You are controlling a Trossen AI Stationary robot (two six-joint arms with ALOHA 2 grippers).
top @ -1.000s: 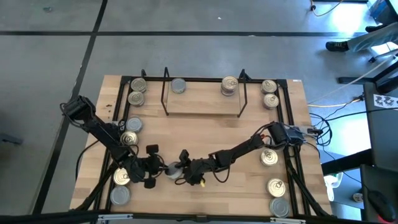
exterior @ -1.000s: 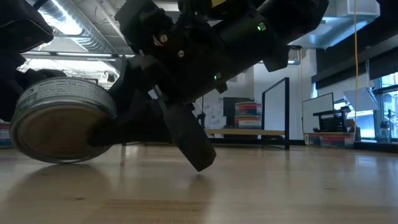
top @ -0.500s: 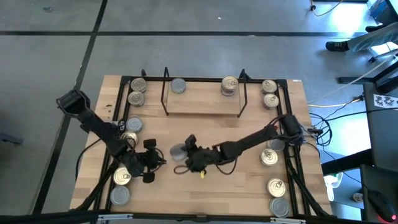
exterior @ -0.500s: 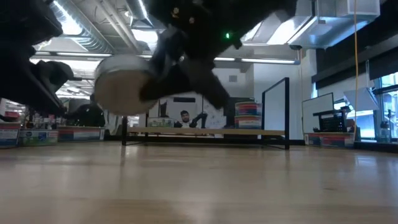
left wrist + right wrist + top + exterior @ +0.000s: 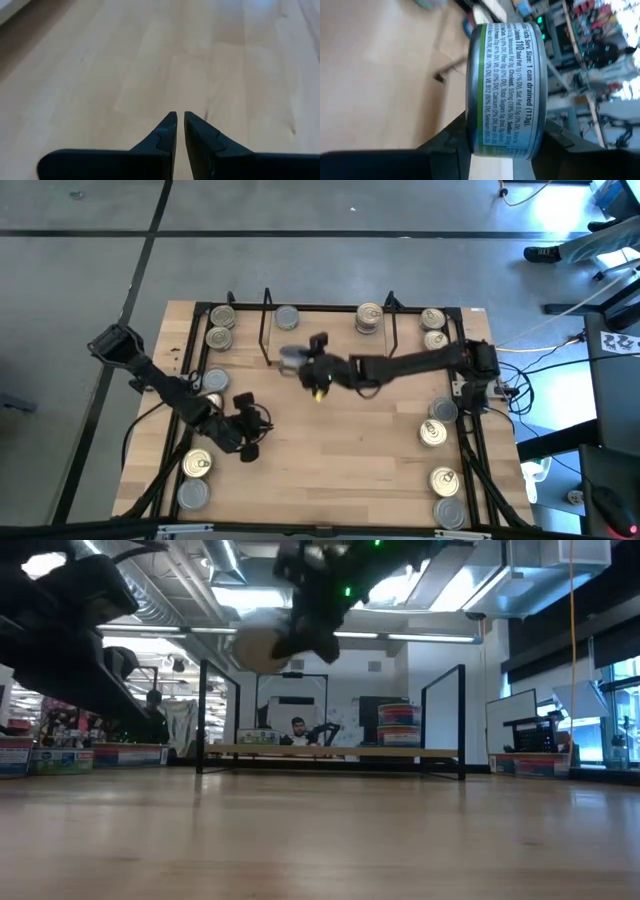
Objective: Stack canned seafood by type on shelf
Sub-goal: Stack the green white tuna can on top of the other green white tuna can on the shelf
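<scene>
Right hand [image 5: 296, 358] grips a tin [image 5: 504, 90] above the shelf [image 5: 325, 343]; left hand [image 5: 179, 131] nearly closed, empty.

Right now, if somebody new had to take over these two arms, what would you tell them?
Right gripper: shut on a silver-topped tin, held in the air near the shelf's front left corner.
Left gripper: shut, empty, low over the bare table at front left.
On the shelf: one silver-topped tin at the left, a stack of two tins, the top one gold-lidded, at the right.
Left to do: place the held tin, probably with the silver one. Then shelve the loose tins along the table's left and right edges.
</scene>
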